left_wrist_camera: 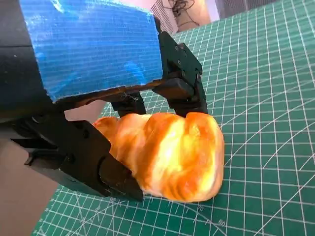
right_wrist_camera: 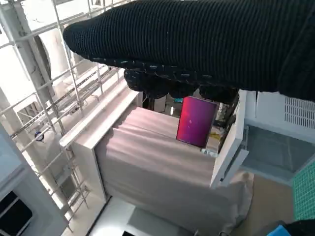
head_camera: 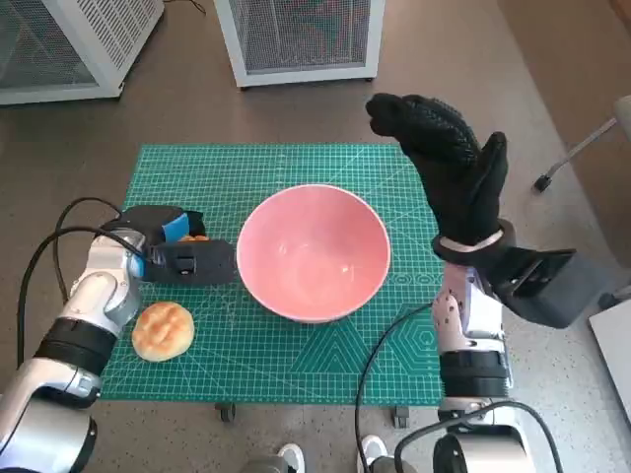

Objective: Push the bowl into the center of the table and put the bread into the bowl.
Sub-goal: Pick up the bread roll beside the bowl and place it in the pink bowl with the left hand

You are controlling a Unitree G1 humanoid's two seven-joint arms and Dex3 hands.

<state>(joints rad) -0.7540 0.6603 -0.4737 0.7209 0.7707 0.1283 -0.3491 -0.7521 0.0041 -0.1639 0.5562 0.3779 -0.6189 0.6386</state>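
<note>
The pink round bowl [head_camera: 314,252] sits mid-mat on the green cutting mat [head_camera: 296,365]. Left of it, the left hand [head_camera: 175,256] pinches a golden twisted bread [left_wrist_camera: 167,155] between its black fingers [left_wrist_camera: 184,91]. A round bun [head_camera: 163,330] lies nearer. The gloved right hand [head_camera: 449,163] is raised right of the bowl, fingers loosely spread, holding nothing.

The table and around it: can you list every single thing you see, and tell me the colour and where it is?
Bowl: one, pink, middle of the mat.
Twisted bread: one, golden orange, on the mat between the left hand's fingers.
Round bun: one, tan, near left corner of the mat.
Cutting mat: one, green with a grid, covering the table.
White cabinets: two, on the floor beyond the table.
Left hand: black with blue tape, low on the mat, left of the bowl, holding the bread.
Right hand: black knitted glove, raised right of the bowl, holding nothing.
</note>
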